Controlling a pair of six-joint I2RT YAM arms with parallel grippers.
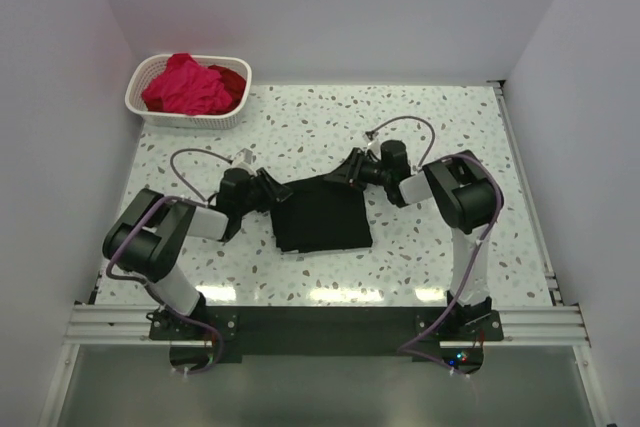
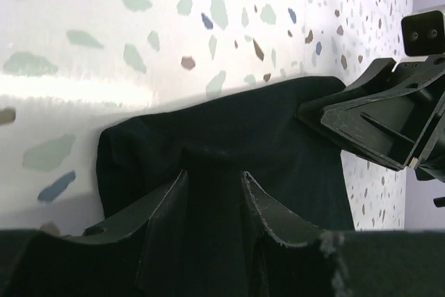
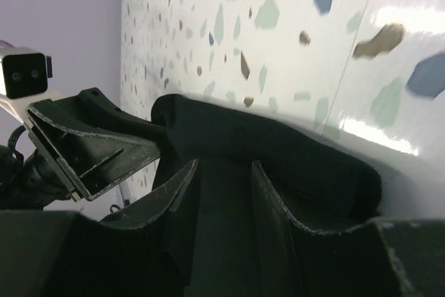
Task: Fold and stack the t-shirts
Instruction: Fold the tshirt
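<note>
The speckled table [image 1: 450, 137] carries a folded black t-shirt [image 1: 320, 217] and a white basket [image 1: 185, 118].

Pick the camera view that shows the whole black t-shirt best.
The top external view: the black t-shirt lies there as a whole folded rectangle, with nearly all its outline visible. The left wrist and right wrist views each show only one bunched edge up close, the rest cut off.

black t-shirt [image 1: 322, 215]: 1 | pink t-shirt [image 1: 183, 87]: 1 | red t-shirt [image 1: 233, 81]: 1 | basket [image 1: 190, 118]: 1 | left pincer [image 1: 268, 190] + right pincer [image 1: 351, 167]: 2
</note>
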